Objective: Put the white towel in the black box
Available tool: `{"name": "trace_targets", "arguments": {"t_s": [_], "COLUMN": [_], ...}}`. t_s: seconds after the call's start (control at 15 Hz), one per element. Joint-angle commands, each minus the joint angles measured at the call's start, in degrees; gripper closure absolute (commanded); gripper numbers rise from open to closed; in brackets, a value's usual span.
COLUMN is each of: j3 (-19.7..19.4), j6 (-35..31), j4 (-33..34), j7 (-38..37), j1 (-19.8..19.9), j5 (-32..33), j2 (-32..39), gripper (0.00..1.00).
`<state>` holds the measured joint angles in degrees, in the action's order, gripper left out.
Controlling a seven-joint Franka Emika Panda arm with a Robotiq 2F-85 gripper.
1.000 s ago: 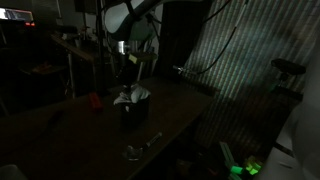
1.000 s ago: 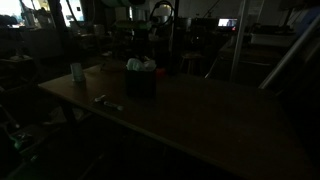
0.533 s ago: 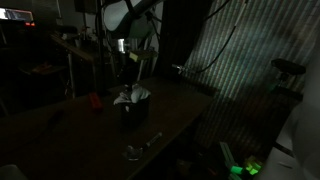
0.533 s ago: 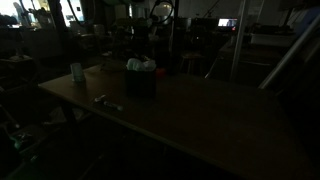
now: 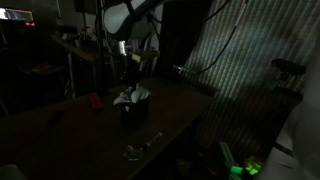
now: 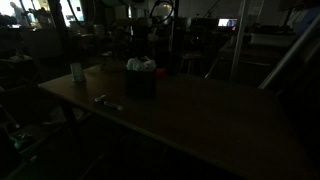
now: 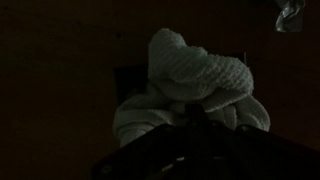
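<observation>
Wrist view coverage is being filled by the white towel [image 7: 195,80], which is being seen as a crumpled, rounded heap with ribbed folds, surrounded by deep shadow. In both exterior views the towel [image 5: 132,96] is being carried by the black box [image 5: 133,114], its upper folds bulging above the rim [image 6: 141,66] rather than lying below it. The cloth is judged to be bunched this way because it is wider than the box [image 6: 141,86] and has to be gathered to fit the opening. The gripper [image 5: 137,68] is being held directly above the box, apart from the towel as far as the dim lighting allows it to be told. Its jaws are being kept pressed together, with nothing seen pinched between them. This closed posture is judged to suit a downward tamping push, since a blunt closed tip is less likely to snag the folds. The box is being supported near the middle of the table [image 6: 200,120], well apart from the small metal object [image 5: 140,148] and the red object [image 5: 95,100], so neither is being put at risk by a vertical approach. Placement is judged nearly complete, with only the protruding folds needing attention.
</observation>
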<state>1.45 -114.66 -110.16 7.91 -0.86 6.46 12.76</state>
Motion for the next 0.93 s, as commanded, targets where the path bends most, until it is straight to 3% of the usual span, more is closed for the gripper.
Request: {"name": "trace_targets", "arguments": {"t_s": [0.0,0.87], "j3": [0.2,1.0], "j6": [0.3,0.7], "j4": [0.4,2.4], "j7": [0.8,3.5], "j1": [-0.2,0.2], "j5": [0.0,-1.7], "j2": [-0.1,9.0], "gripper": [1.0,1.0]}}
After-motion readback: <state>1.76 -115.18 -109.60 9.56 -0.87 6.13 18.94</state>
